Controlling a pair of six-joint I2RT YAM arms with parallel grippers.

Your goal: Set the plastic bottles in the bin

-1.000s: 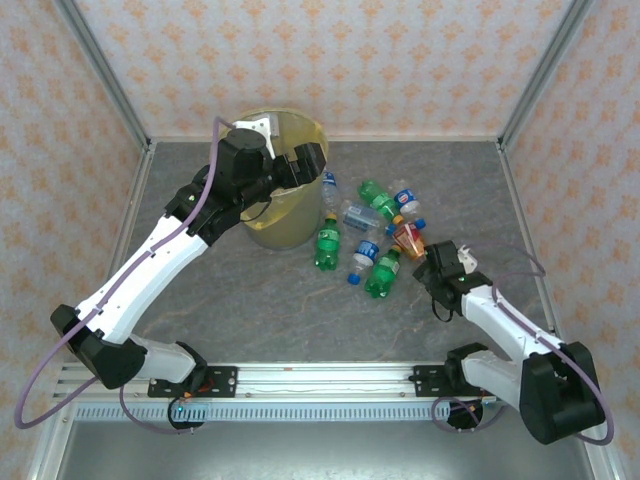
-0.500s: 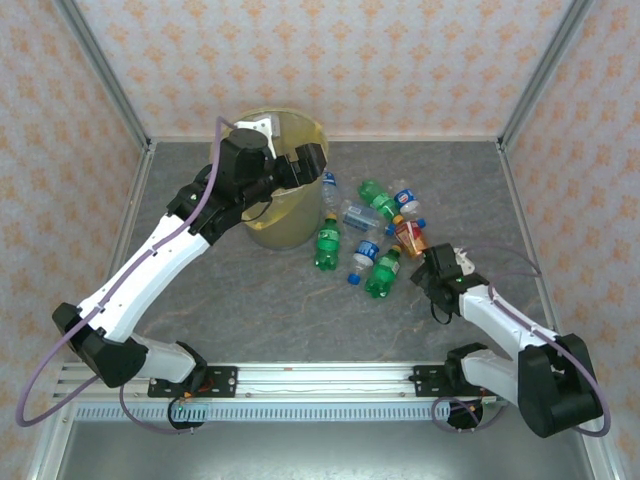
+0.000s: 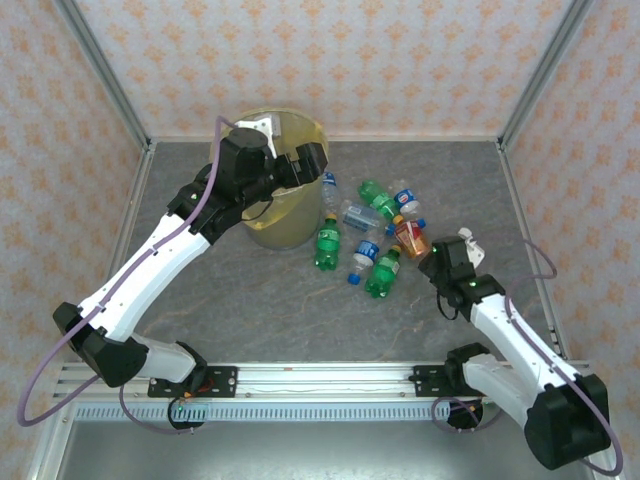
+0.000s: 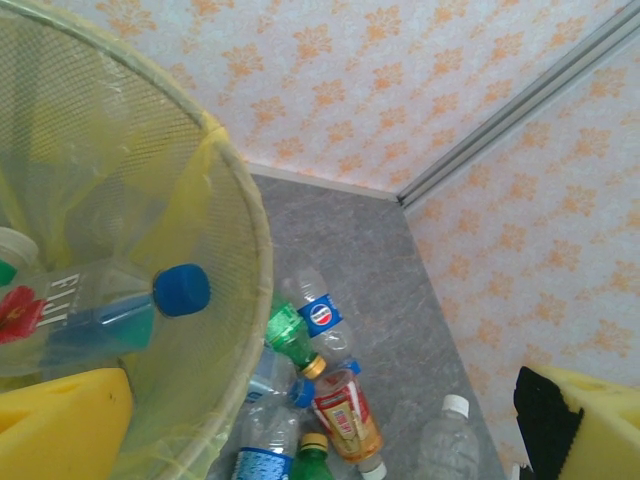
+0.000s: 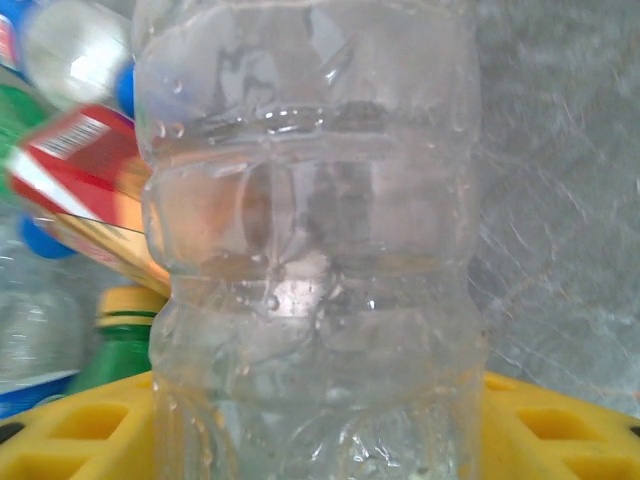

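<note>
Top external: right gripper (image 3: 445,265) has risen slightly, flanking clear bottle (image 5: 310,250).

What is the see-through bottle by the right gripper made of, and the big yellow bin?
The clear bottle looks like thin glossy plastic: see-through, with moulded ridges and shiny glints. The bin has a wall like fine mesh, metal or plastic I cannot tell, lined with a thin, wrinkled, translucent yellow bag.

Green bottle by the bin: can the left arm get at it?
Likely yes. The left tool hangs open and empty above the bin; the green bottle lies right beside it, nothing on top.
</note>
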